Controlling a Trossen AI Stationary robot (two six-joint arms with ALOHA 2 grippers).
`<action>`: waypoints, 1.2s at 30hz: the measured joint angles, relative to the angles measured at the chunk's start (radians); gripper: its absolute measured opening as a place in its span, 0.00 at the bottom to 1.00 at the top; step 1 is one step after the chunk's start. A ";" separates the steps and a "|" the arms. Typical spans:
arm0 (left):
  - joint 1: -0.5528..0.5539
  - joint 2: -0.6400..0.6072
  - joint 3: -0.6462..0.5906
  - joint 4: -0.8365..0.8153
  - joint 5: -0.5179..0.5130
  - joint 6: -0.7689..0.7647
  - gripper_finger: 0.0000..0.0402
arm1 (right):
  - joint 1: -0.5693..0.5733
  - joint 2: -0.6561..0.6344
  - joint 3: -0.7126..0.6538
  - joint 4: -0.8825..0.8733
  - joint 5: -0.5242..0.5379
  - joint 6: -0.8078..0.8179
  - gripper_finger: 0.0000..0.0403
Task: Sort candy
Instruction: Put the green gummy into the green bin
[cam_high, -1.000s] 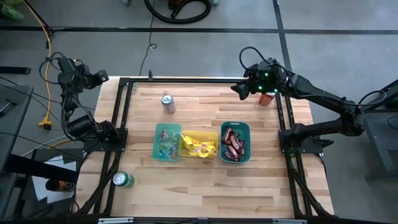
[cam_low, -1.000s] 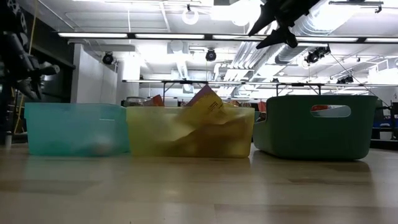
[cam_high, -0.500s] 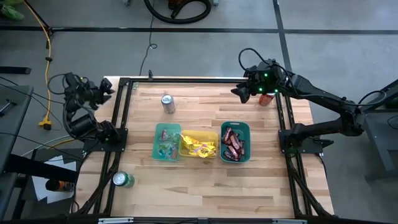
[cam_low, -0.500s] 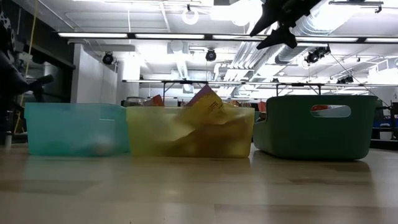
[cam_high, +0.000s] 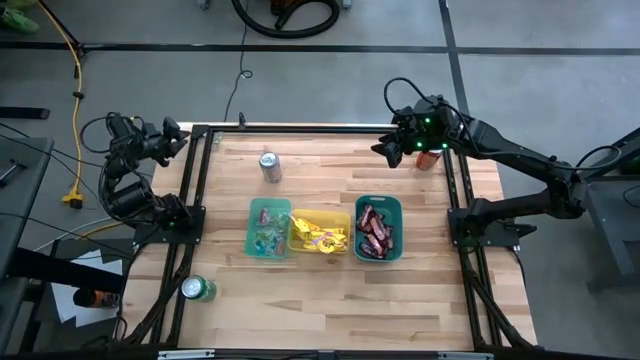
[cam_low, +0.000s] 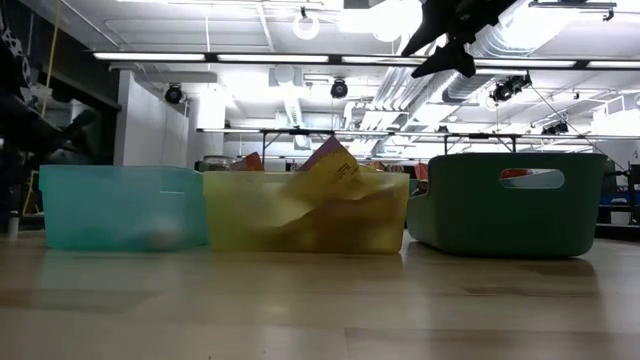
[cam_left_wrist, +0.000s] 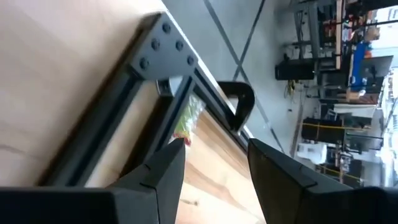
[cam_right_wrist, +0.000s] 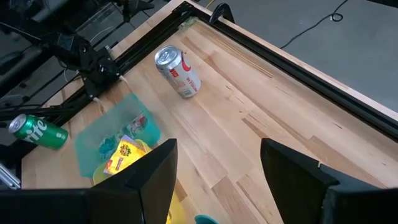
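Overhead, three bins stand in a row at the middle of the wooden desk, touching side by side. The teal bin on the left holds tiny mixed-colour pieces; the yellow bin in the middle holds yellow square packets; the green bin on the right holds dark brown-and-red oblong bars. All the candy that shows lies inside these bins, except one small wrapped piece on the desk by the frame's back left corner.

From desk height, the same three bins fill the middle of the picture, and paper wrappers poke up above the yellow bin's rim.

A silver soda can stands behind the teal bin, well apart from it. A green soda can stands near the desk's front left edge by the black frame. A red can sits at the back right corner, mostly hidden under the right arm.

The left gripper hangs off the desk's back left corner, beyond the frame, its jaws apart and holding nothing; its wrist view looks along the frame's corner between two spread fingers.

The right gripper hovers above the desk's back right area, near the red can, jaws open and empty. Its wrist view looks past its parted fingers over the silver can, the teal bin and the green can lying farther off.
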 joint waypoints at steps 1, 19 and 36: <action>0.005 0.002 0.005 0.004 -0.005 0.009 0.41 | 0.000 0.000 0.000 0.000 0.000 0.000 0.56; 0.096 0.113 0.448 0.143 -0.176 -0.276 0.35 | 0.000 0.000 0.000 -0.011 -0.003 0.023 0.56; -0.297 0.635 1.159 -0.639 -0.320 0.316 0.32 | 0.000 0.000 0.000 -0.023 -0.003 0.122 0.56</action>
